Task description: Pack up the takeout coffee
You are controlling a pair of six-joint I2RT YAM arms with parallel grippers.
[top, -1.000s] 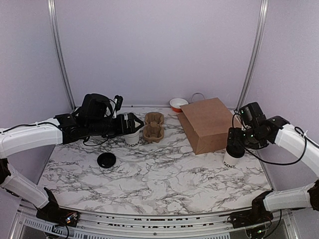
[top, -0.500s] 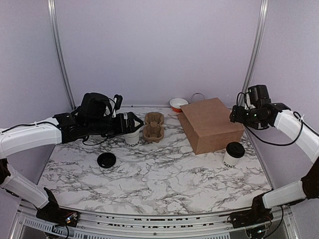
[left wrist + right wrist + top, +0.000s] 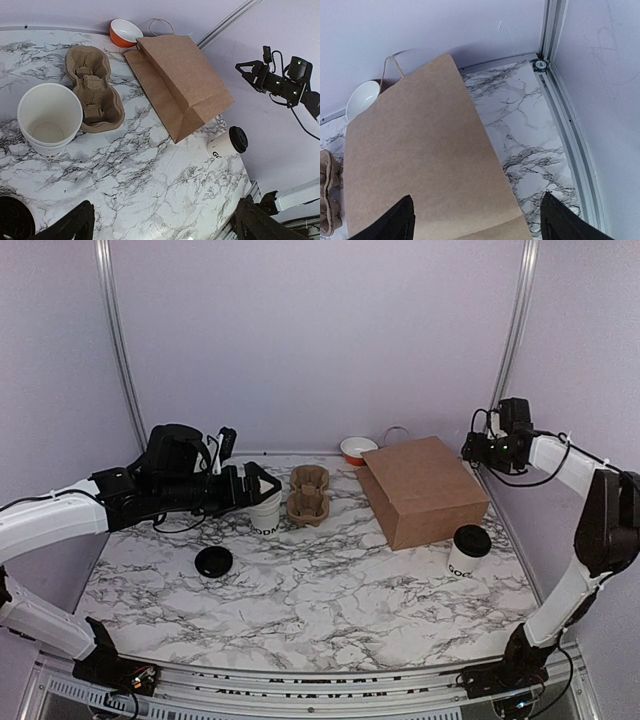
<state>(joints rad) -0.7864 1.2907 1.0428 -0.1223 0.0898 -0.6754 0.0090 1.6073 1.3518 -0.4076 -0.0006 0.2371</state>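
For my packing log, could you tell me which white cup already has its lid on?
The right cup, in front of the brown bag, wears a black lid; the left cup, beside the pulp tray, stands open.

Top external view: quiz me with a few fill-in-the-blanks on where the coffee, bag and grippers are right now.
1. The takeout coffee stands on the table just in front of the brown paper ____.
2. The open cup beside the pulp tray has ____ lid on it.
3. The loose black lid lies nearer the ____ arm.
4. The left gripper and right gripper are both ____, holding nothing.
Missing words: bag; no; left; open
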